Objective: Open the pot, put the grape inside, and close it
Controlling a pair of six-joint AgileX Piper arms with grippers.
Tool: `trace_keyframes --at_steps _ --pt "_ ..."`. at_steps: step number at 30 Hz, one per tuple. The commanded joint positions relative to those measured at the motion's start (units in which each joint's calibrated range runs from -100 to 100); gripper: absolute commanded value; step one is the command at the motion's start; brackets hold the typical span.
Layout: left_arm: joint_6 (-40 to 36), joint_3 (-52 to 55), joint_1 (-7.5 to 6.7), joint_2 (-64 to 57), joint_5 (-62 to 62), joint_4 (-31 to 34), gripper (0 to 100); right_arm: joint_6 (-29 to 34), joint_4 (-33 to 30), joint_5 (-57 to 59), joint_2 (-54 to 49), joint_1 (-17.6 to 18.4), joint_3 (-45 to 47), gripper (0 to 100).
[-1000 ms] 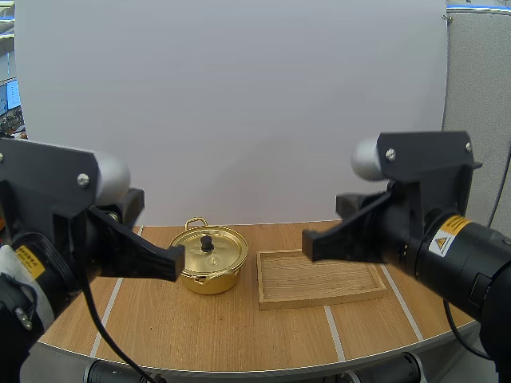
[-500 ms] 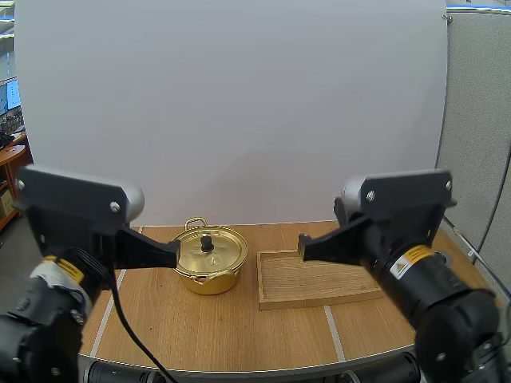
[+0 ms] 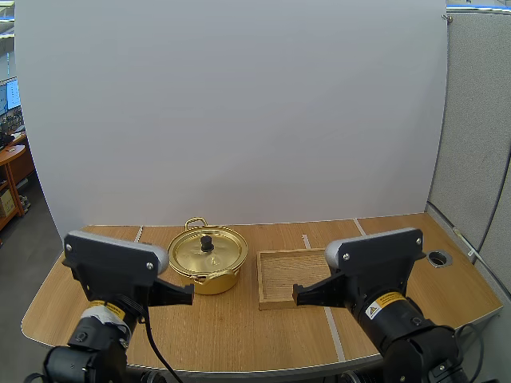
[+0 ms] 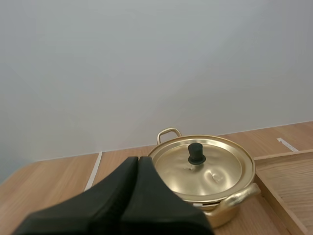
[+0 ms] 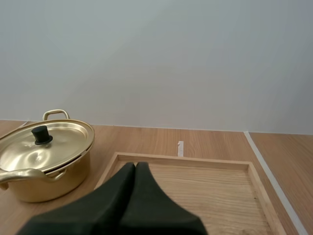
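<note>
The left arm (image 3: 112, 259) & right arm (image 3: 379, 255): black blocky housings w/ silver screws, grey rounded caps, yellow warning labels. The left pincer (image 4: 137, 160) & right pincer (image 5: 135, 166): black, wedge-shaped.

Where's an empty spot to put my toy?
The wooden tray is bare inside. The table is free left of the pot and right of the tray. The gap between pot and tray is tight, and the left tool and right tool crowd the front.

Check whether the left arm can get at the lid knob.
Probably yes: the left gripper, shut, points at the pot, and nothing stands between it and the black knob on its lid.
</note>
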Motion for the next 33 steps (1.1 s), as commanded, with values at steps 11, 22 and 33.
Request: trace_keyframes --at_steps 11,22,33 --pt "-6.35 1.53 0.09 -0.23 3.57 -1.27 0 0.2 -0.42 11.56 -0.36 -1.58 1.58 0" --pt "-6.82 1.53 0.12 -0.23 8.81 -1.41 0 0.2 -0.33 11.56 -0.36 -3.16 1.58 0" --pt "-7.43 1.53 1.09 -0.23 12.86 -3.41 0 0.52 -0.33 11.56 -0.36 -3.16 1.58 0"
